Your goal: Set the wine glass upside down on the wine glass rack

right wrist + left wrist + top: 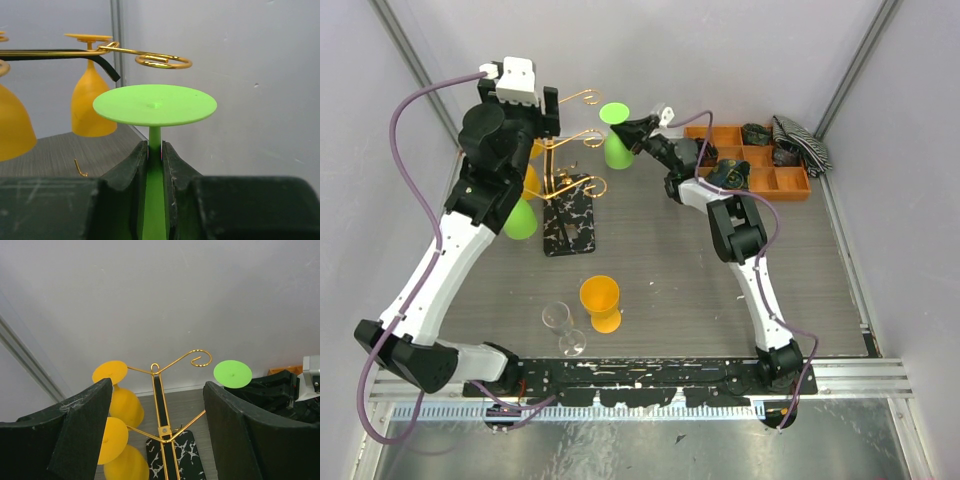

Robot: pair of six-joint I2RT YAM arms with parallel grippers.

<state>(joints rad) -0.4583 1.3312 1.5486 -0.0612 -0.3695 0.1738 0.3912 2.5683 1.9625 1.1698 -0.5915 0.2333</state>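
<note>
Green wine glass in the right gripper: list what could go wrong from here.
1. The right gripper holds the green wine glass only by its thin stem, so it might slip or tilt on the way over.
2. Its foot sits close to the curled arm end of the wine glass rack. It could catch the wire and jolt the rack.
3. The left gripper hangs open near the hung orange glasses, and a bump might unseat them.

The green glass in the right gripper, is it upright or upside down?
Upside down. The green glass has its flat foot on top; the right gripper clamps the stem just below.
</note>
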